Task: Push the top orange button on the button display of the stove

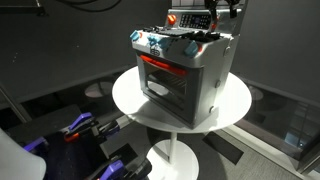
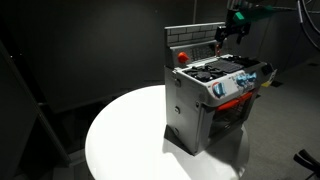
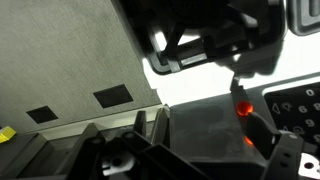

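Gripper (image 3: 236,78), jaw state not determinable, sits close to a glowing orange button (image 3: 240,108) on the display (image 3: 297,105); contact not confirmed. Stove (image 1: 185,70) stands on round white table (image 1: 235,105).

The stove (image 2: 200,110) fills the right part of the round white table (image 2: 115,135). The tabletop to its left and on its near side lies bare, with open air above. On the stove's far edge the button display (image 2: 192,40) stands upright like a wall, closing off that side. Dark burner pieces (image 2: 222,70) crowd the cooktop just below it. The clear passage runs above them, where the gripper (image 2: 231,32) hangs near the panel.
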Action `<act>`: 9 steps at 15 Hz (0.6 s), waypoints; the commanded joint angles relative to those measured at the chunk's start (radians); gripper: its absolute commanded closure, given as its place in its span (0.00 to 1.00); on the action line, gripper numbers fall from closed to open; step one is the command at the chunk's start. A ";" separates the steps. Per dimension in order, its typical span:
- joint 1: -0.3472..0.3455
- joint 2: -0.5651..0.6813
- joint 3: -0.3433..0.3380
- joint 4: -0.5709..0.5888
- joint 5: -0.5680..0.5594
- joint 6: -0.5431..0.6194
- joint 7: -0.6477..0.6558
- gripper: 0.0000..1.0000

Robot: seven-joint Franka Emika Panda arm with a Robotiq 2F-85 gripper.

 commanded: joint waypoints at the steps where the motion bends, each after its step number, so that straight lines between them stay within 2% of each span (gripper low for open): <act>1: 0.014 0.032 -0.017 0.059 0.002 -0.031 0.011 0.00; 9: 0.012 -0.017 -0.025 0.005 0.004 -0.110 -0.003 0.00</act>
